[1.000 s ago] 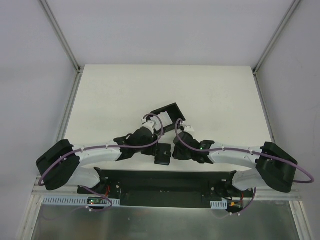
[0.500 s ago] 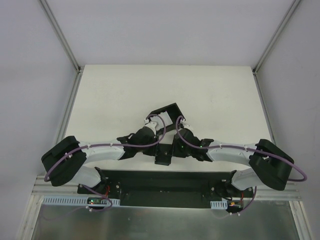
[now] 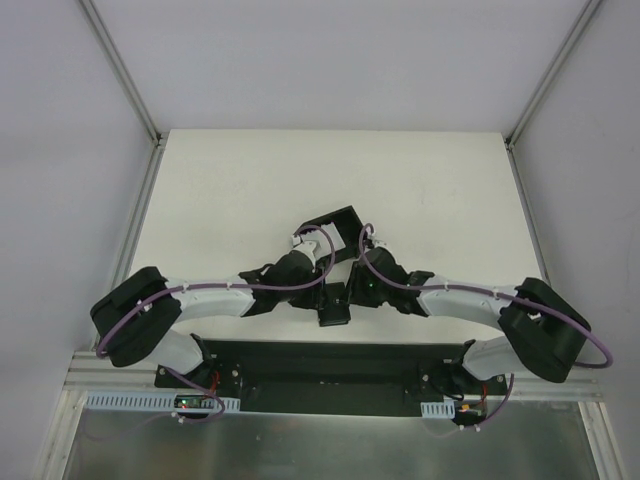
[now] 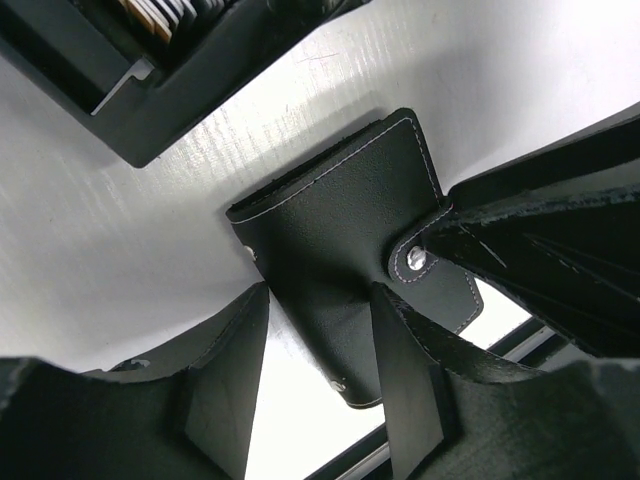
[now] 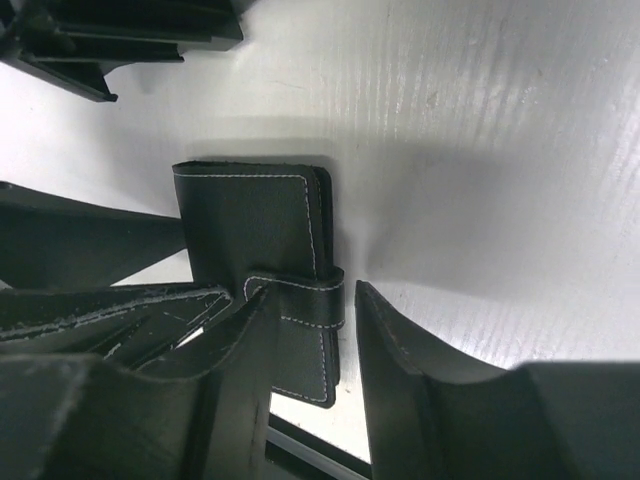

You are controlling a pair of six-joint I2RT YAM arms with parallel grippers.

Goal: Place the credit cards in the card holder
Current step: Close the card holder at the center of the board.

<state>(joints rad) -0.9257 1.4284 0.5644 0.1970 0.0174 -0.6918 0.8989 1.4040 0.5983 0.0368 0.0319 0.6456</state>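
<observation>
On the white table (image 3: pixel 230 190), close to its near edge and about midway left to right: the card holder (image 3: pixel 333 308), lying flat and folded shut, clasp tab (image 5: pixel 300 295) wrapped over its right edge and pressed down at a silver stud (image 4: pixel 415 258). Reaching in from the left, over the holder's near part: the left gripper (image 4: pixel 320 298), fingers (image 4: pixel 235 380) set at a middling width, the holder's near corner showing in the gap; cannot tell whether pinching the leather or only poised above it. Reaching in from the right: the right gripper (image 5: pixel 310 292), jaws parted to a middling width, one finger (image 5: pixel 240 370) over the holder by the tab, the other off past the right edge with a strip of bare table between, gripping nothing. Just beyond, on the far side and apart from the holder: a black walled tray (image 3: pixel 340 216), with the credit cards (image 4: pixel 160 12) standing in it, only pale edges in sight.
</observation>
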